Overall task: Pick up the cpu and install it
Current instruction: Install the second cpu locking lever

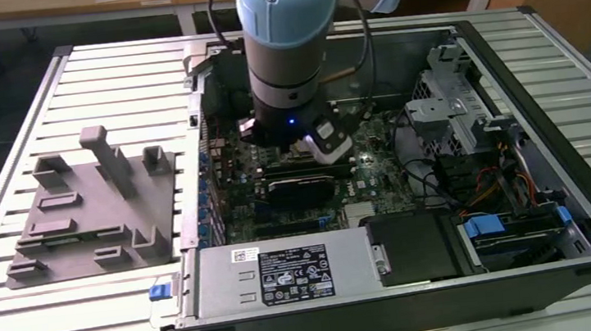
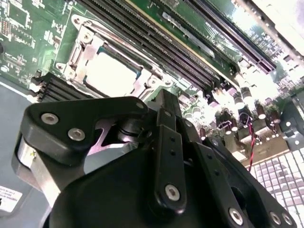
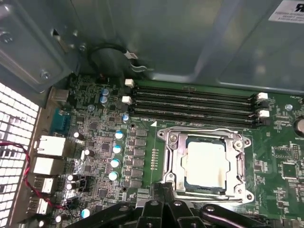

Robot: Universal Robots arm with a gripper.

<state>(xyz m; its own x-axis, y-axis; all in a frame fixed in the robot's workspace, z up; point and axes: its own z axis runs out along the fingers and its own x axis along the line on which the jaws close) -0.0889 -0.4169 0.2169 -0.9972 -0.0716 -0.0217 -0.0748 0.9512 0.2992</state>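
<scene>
The cpu [image 3: 205,163] lies flat inside the socket frame [image 3: 240,183] on the motherboard [image 3: 99,142], its pale square top facing up, beside the memory slots [image 3: 194,102]; the second wrist view shows it seated the same way [image 2: 110,73]. The tool [image 3: 164,190] sits just off one edge of the socket, its dark fingers drawn together to a narrow tip with nothing between them, so the chip lies straight ahead of that tip and apart from it. In the exterior view the arm [image 1: 283,51] reaches down into the open computer case [image 1: 566,228], which rests on the slatted table [image 1: 9,162] near a grey fixture block [image 1: 86,212]
</scene>
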